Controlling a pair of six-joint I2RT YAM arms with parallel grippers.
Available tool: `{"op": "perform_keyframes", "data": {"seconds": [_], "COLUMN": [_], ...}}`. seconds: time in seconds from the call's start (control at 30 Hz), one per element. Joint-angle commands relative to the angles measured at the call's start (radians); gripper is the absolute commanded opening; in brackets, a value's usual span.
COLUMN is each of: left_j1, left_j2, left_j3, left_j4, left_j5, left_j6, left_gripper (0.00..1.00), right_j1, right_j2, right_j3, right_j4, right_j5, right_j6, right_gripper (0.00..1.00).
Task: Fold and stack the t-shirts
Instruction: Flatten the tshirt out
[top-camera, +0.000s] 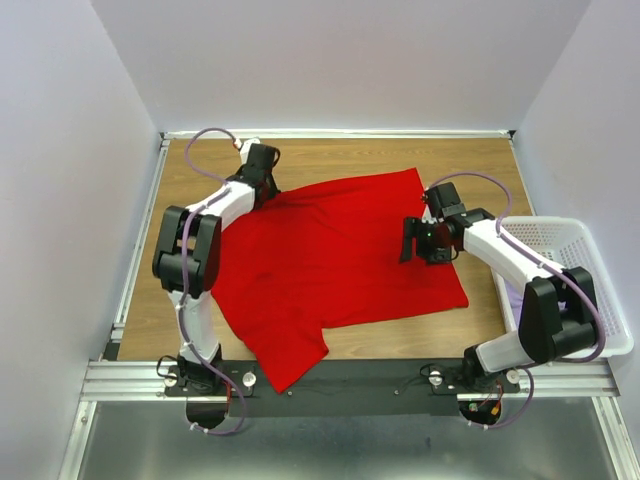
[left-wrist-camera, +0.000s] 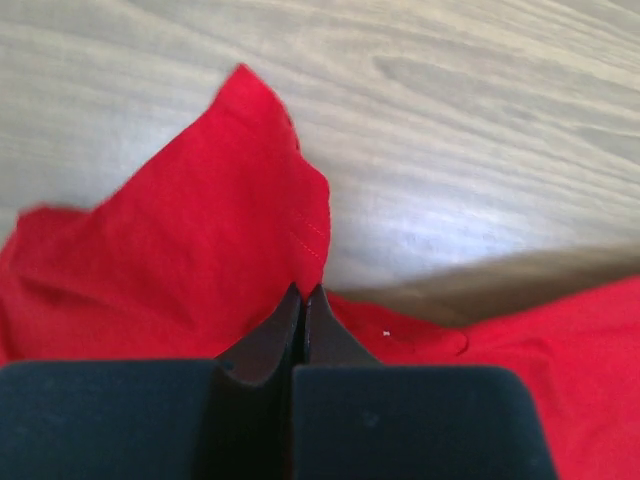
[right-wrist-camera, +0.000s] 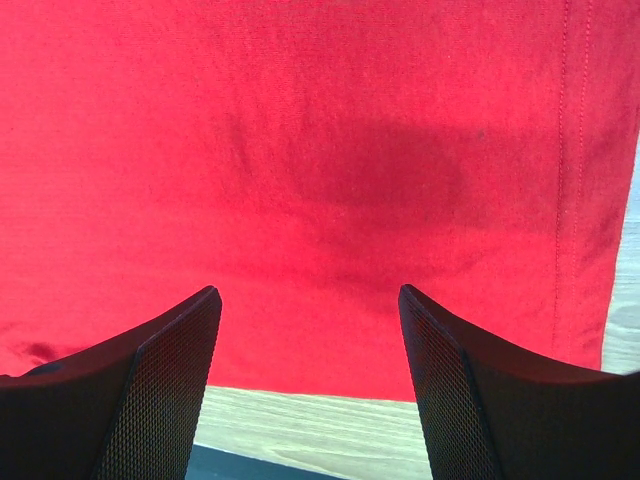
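Left gripper (left-wrist-camera: 303, 292) jaws pressed together on a raised sleeve fold of the red t-shirt (top-camera: 330, 250), right gripper (right-wrist-camera: 308, 292) jaws spread above flat cloth near its hem, only the overhead view showing the shirt laid across the table (top-camera: 340, 155) beside a white basket (top-camera: 560, 235)

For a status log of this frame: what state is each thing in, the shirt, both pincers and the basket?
red t-shirt: spread out, unfolded, bunched at its far-left corner.
left pincer: shut on that corner of the shirt.
right pincer: open, over the shirt's right part.
basket: upright, right of the shirt.
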Motion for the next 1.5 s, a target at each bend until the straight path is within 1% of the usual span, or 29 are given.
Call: {"op": "perform_keyframes", "data": {"seconds": [0.0,0.07,0.1,0.13,0.17,0.2,0.27,0.3,0.47,0.53,0.57,0.6,0.7,0.73,0.77,0.8,0.9,0.93,0.97,1.0,1.03,1.07,1.1,1.13,1.2,1.23,1.33,1.37,1.47], "left_j1": [0.016,0.016,0.016,0.016,0.016,0.016,0.016,0.014,0.014,0.014,0.014,0.014,0.014,0.014,0.014,0.018,0.070,0.106,0.120,0.134,0.148,0.165,0.172,0.176,0.176,0.176,0.172,0.168,0.157], "left_j2": [-0.093,-0.154,-0.179,-0.228,-0.249,-0.269,-0.320,-0.332,-0.423,-0.479,-0.499,-0.516,-0.585,-0.620,-0.635,-0.639,-0.598,-0.543,-0.512,-0.441,-0.440,-0.371,-0.333,-0.263,-0.193,-0.161,-0.018,-0.004,0.034], "left_j3": [-0.218,-0.305,-0.348,-0.436,-0.473,-0.507,-0.587,-0.607,-0.759,-0.812,-0.826,-0.848,-0.871,-0.870,-0.864,-0.851,-0.733,-0.643,-0.599,-0.501,-0.454,-0.413,-0.364,-0.272,-0.186,-0.108,0.021,0.040,0.075], "left_j4": [0.305,0.388,0.469,0.511,0.543,0.590,0.628,0.629,0.655,0.665,0.665,0.662,0.619,0.606,0.580,0.562,0.468,0.433,0.372,0.332,0.294,0.258,0.206,0.174,0.087,0.060,-0.045,-0.078,-0.098], "left_j5": [0.093,0.115,0.118,0.113,0.106,0.092,0.090,0.093,0.112,0.113,0.115,0.121,0.121,0.115,0.103,0.089,0.096,0.124,0.130,0.142,0.144,0.156,0.172,0.179,0.199,0.211,0.258,0.255,0.229], "left_j6": [-0.142,-0.179,-0.207,-0.245,-0.267,-0.282,-0.316,-0.328,-0.416,-0.445,-0.443,-0.440,-0.422,-0.413,-0.402,-0.385,-0.299,-0.282,-0.235,-0.215,-0.198,-0.163,-0.144,-0.128,-0.080,-0.066,-0.022,-0.014,0.005], "left_gripper": [0.01,0.01,0.01,0.01,0.01,0.05,0.10,0.14,0.27,0.37,0.46,0.50,0.57,0.58,0.62,0.65,0.66,0.66,0.66,0.65,0.64,0.63,0.62,0.61,0.61,0.61,0.59,0.59,0.59], "right_j1": [0.002,0.002,0.002,0.002,0.002,0.002,0.002,0.002,0.004,0.004,0.005,0.004,0.004,0.004,0.005,0.005,0.007,0.008,0.010,0.013,0.016,0.019,0.021,0.028,0.036,0.039,0.044,0.045,0.048], "right_j2": [-0.033,-0.034,-0.037,-0.039,-0.042,-0.042,-0.043,-0.043,-0.043,-0.045,-0.043,-0.043,-0.034,-0.031,-0.025,-0.025,-0.010,0.004,0.010,0.024,0.024,0.038,0.044,0.053,0.059,0.061,0.065,0.064,0.056], "right_j3": [-0.017,-0.018,-0.022,-0.023,-0.025,-0.028,-0.029,-0.032,-0.035,-0.034,-0.034,-0.034,-0.032,-0.029,-0.020,-0.015,0.015,0.023,0.034,0.052,0.058,0.066,0.072,0.081,0.086,0.086,0.083,0.078,0.069], "right_j4": [0.012,0.014,0.014,0.015,0.015,0.015,0.017,0.017,0.023,0.024,0.026,0.026,0.032,0.037,0.038,0.041,0.058,0.064,0.067,0.070,0.070,0.075,0.075,0.078,0.081,0.083,0.087,0.089,0.090], "right_j5": [-0.018,-0.019,-0.021,-0.022,-0.024,-0.022,-0.024,-0.024,-0.024,-0.024,-0.024,-0.024,-0.040,-0.048,-0.054,-0.059,-0.064,-0.070,-0.073,-0.079,-0.079,-0.079,-0.079,-0.074,-0.073,-0.071,-0.067,-0.065,-0.061], "right_j6": [-0.025,-0.026,-0.029,-0.031,-0.031,-0.034,-0.037,-0.036,-0.037,-0.039,-0.040,-0.042,-0.054,-0.060,-0.066,-0.069,-0.074,-0.074,-0.074,-0.075,-0.075,-0.075,-0.075,-0.072,-0.069,-0.069,-0.063,-0.062,-0.059], "right_gripper": [0.79,0.79,0.79,0.79,0.79,0.79,0.79,0.79,0.79,0.79,0.79,0.79,0.79,0.79,0.79,0.79,0.79,0.79,0.79,0.79,0.79,0.79,0.79,0.79,0.79,0.79,0.79,0.79,0.79]}}
